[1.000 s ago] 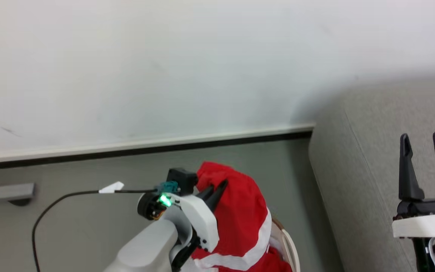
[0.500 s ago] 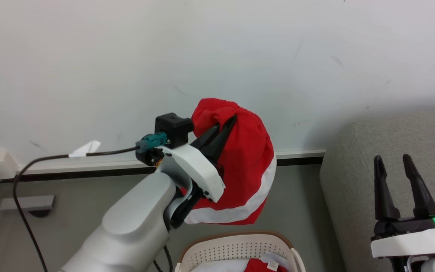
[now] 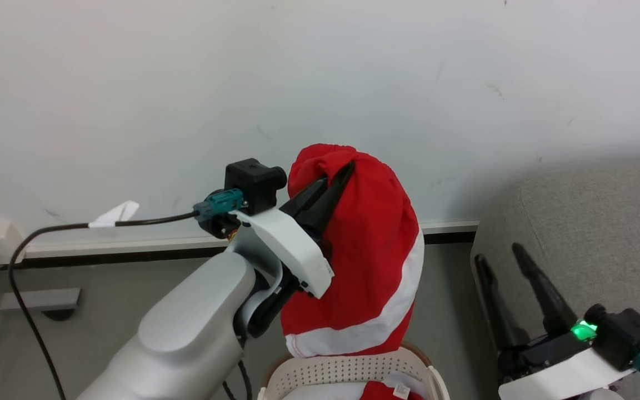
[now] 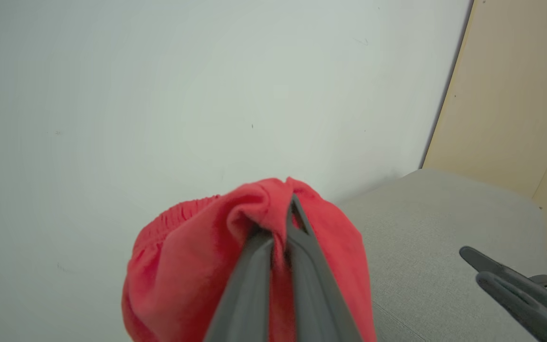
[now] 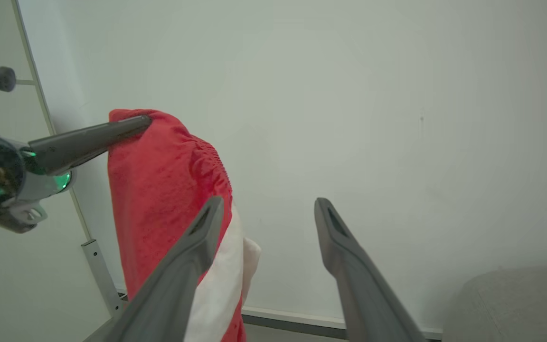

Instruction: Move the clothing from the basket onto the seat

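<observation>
White wall (image 3: pixel 186 83) and grey floor (image 3: pixel 120 272) form the background. The left gripper (image 3: pixel 343 172) is raised in front of the wall, its fingers pressed together and pinching the gathered top edge of a red garment (image 3: pixel 375 244). This garment hangs free below the fingertips, with its white band at the lower end. The basket (image 3: pixel 348 369) stands directly beneath the left gripper. Whether the hem touches the basket rim cannot be determined. A second red garment (image 3: pixel 378 391) with a small white label lies inside the basket. The right gripper (image 3: pixel 500 254) has its fingers spread with nothing between them, and sits apart from the hanging garment. The seat (image 3: pixel 592 222) lies just behind the right gripper.
</observation>
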Available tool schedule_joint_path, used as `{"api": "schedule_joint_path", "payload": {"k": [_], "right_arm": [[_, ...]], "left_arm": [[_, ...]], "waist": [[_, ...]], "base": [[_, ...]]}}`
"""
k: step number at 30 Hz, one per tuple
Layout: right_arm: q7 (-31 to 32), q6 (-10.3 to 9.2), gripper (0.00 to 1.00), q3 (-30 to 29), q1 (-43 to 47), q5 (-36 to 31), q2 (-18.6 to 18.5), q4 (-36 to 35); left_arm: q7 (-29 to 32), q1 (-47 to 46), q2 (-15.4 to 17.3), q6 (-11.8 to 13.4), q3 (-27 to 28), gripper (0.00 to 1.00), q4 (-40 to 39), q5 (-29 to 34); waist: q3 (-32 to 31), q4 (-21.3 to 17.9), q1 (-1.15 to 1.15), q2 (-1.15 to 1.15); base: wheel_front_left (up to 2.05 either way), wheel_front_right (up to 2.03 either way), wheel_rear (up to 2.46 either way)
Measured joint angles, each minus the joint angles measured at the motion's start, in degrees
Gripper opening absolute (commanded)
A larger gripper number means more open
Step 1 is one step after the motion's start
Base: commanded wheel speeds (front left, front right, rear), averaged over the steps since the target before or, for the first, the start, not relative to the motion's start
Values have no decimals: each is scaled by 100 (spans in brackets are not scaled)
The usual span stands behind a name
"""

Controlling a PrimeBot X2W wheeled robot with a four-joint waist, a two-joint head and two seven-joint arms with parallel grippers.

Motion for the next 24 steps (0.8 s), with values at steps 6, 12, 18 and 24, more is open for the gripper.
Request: {"api": "schedule_joint_path", "payload": {"k": [6,12,18,24], "right_arm": [[0,0,100,835,-381,510,-487,394],[0,0,100,1981,-1032,1078,-850,1007],[1,0,100,3260,-1738,1816,-1184,1619],[1,0,100,4199,-2173,2596,-1271,1713]], "left_arm": [[98,4,7,-1,-90,0,-175,-2],[220,35,-81,-74,-216,0,-348,-59],[324,94,-225,-163,-397,0,-426,-101],[411,169,-371,-269,-620,0,-494,-143]], "waist": [[-7,69,0,0],[-26,233,0,0],[-55,462,0,0],[-114,728,0,0]], "base": [[0,0,0],[0,0,0],[0,0,0],[0,0,0]]}}
